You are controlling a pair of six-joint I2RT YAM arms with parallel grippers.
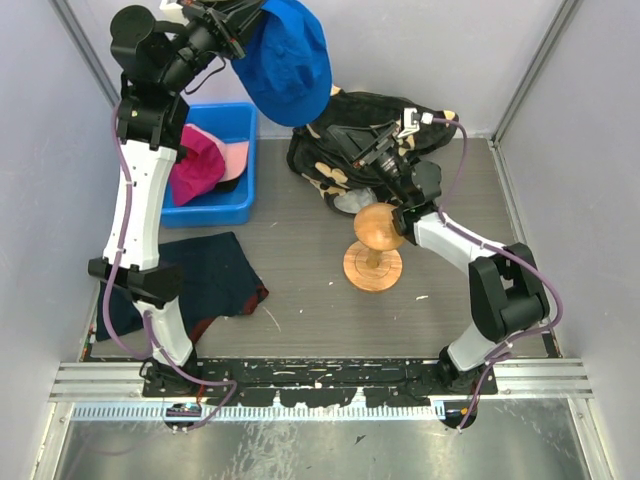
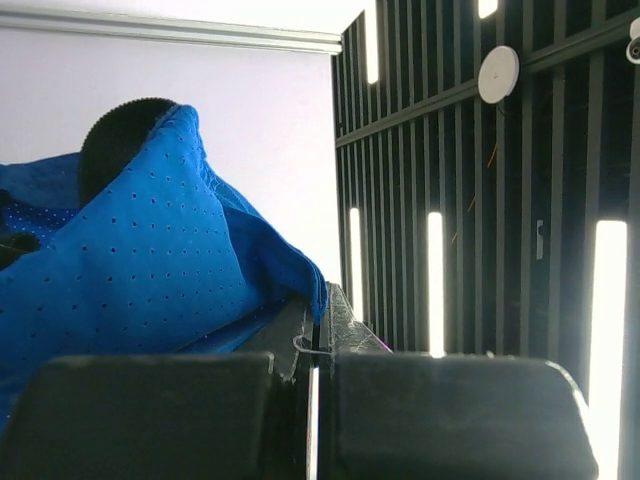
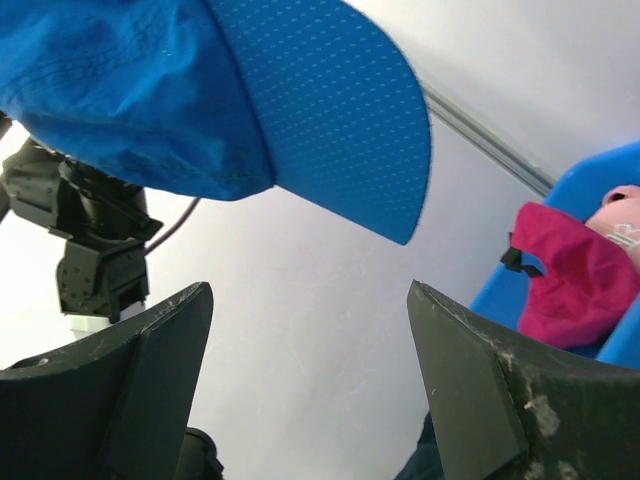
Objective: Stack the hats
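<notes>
My left gripper [image 1: 232,45] is clamped shut on the royal blue perforated fabric cap [image 1: 288,62], which it holds high at twelve o'clock. My right gripper [image 3: 310,370] stands wide apart, holding nothing. At ten o'clock the magenta fabric cap [image 1: 195,165] and the light pink cap [image 1: 236,158] lie in the blue plastic bin [image 1: 225,208]. The pink cap's pale stitching is unreadable.

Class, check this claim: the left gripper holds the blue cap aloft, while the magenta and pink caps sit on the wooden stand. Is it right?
No. The magenta cap and pink cap lie in the blue bin, not on the wooden stand, as the top view shows. The left gripper does hold the blue cap aloft.
</notes>
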